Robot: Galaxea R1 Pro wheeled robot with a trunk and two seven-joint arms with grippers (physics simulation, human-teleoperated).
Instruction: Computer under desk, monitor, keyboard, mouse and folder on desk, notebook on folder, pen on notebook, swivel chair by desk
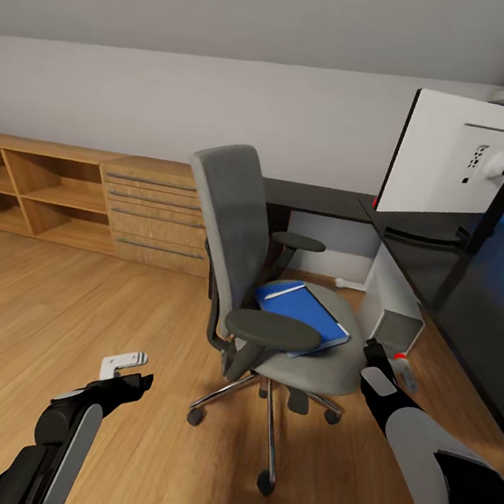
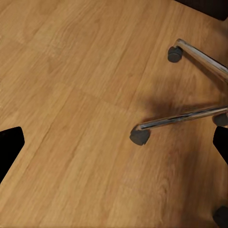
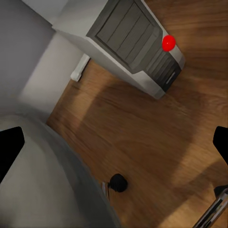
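Head view, left to right. Wooden shelf unit (image 1: 37,192) and drawer chest (image 1: 155,214) along the far wall. Left gripper (image 1: 126,371) low over bare floor (image 1: 55,298), left of the chair; fingers spread wide, holding nothing. Left wrist view: chair's chrome legs (image 2: 190,116) and castors on the planks. Chair (image 1: 279,287) stands mid-room, near the desk but off it. Folder (image 1: 303,316) lies flat on the seat, a thin white pen (image 1: 285,291) on top near its back edge. Right gripper (image 1: 396,366) just right of the seat, above the floor; fingers apart, empty. Computer (image 1: 392,302) sits under the desk (image 1: 455,279), on the floor. Monitor (image 1: 462,164) upright on the desk, white back facing the camera.
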